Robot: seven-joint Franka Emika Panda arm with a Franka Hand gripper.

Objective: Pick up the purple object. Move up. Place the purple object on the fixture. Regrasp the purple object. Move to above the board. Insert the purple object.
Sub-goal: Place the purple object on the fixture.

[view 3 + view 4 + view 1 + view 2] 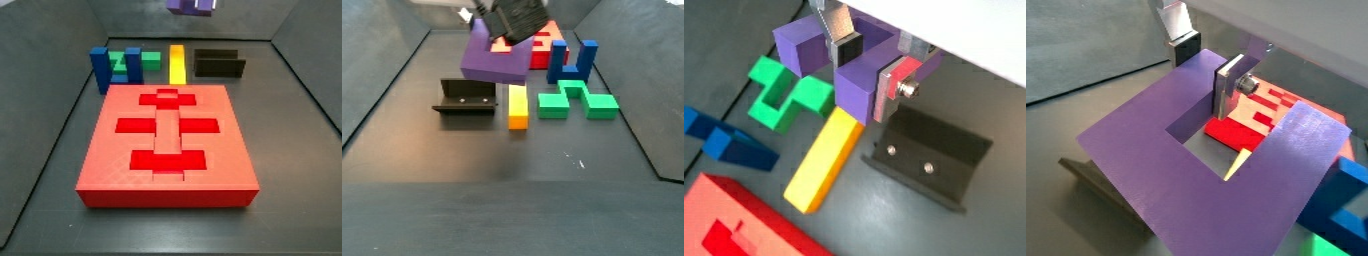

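nearest the lens in a wrist view, the purple object [1173,165] fills most of the picture, its u-shaped slot open upward, with the red board [1256,125] showing through the gap. one silver finger [1229,85] sits inside that slot against a prong, and a second finger [1181,30] lies outside the prong, so the gripper [869,62] is clamped on the purple object, one prong pinched between the plates. both wrist views show this grasp.

below the raised piece in a wrist view lie the yellow bar [824,162], the green block [788,93] beside it, the blue block [724,140] further out, and the fixture [931,155] on the yellow bar's other side, bare. a corner of the board shows at the picture's edge.

seen from a side view, the fixture [465,98], yellow bar [517,106] and green block [576,100] stand in a row on the dark floor, the blue block [572,60] behind, the board [543,44] beyond. the purple object [493,58] hangs clear above the floor, above and just behind the fixture, carried by the gripper [509,25].

from the opposite side view, the board [167,140] lies nearest, the row behind it, and the purple object [193,5] is high at the top edge.
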